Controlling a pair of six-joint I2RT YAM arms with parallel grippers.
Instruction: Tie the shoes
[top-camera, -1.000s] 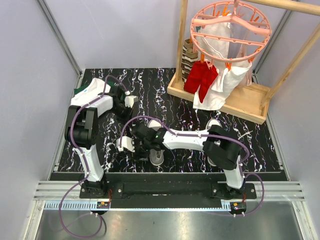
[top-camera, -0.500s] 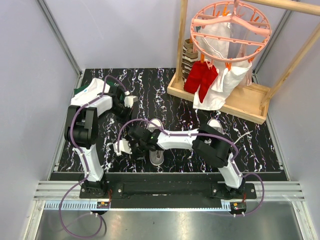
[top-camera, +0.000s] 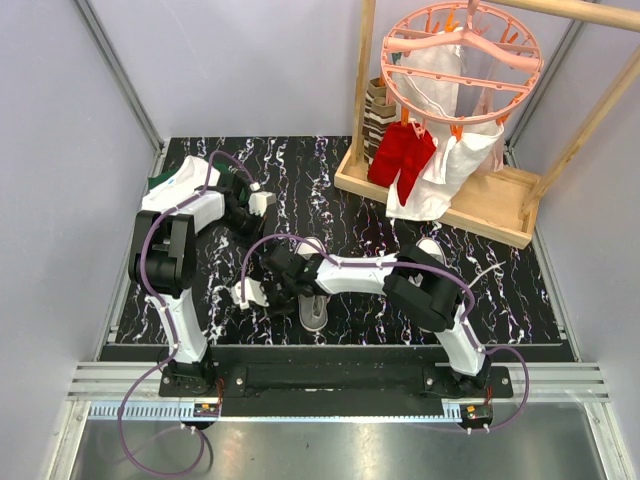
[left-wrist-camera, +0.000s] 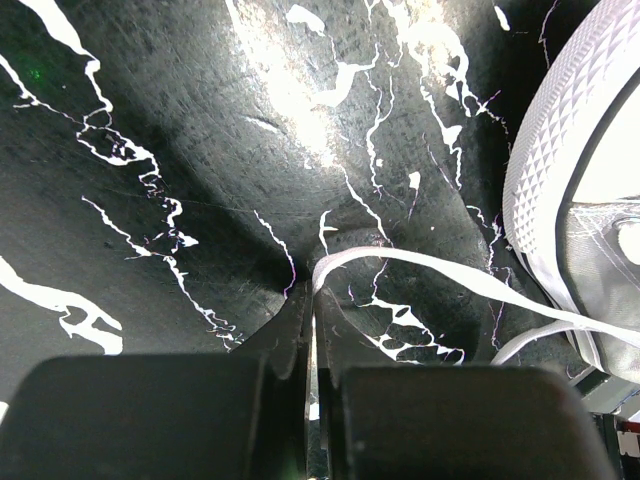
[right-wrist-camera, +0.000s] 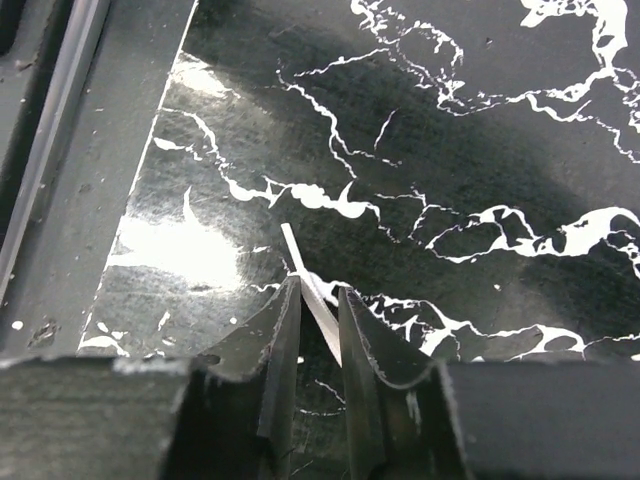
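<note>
One grey sneaker (top-camera: 314, 312) lies at the table's front middle, mostly under my right arm. Its white toe cap (left-wrist-camera: 570, 180) fills the right of the left wrist view. The second sneaker (top-camera: 428, 248) shows only its toe, further right. My left gripper (top-camera: 262, 203) (left-wrist-camera: 312, 290) is shut on a white lace (left-wrist-camera: 450, 275) that runs right to the shoe. My right gripper (top-camera: 243, 292) (right-wrist-camera: 318, 290) reaches far left, low over the table. Its jaws stand slightly apart, with a white lace end (right-wrist-camera: 305, 275) slanting between them.
A wooden rack (top-camera: 450, 195) with a pink peg hanger (top-camera: 460, 50) and hanging red and white clothes stands at the back right. Folded white and green cloth (top-camera: 175, 180) lies at the back left. The table's front edge and metal rail (right-wrist-camera: 60, 130) are close to my right gripper.
My right gripper has shifted a little left and toward the front edge, then eased back slightly. My left arm has not moved.
</note>
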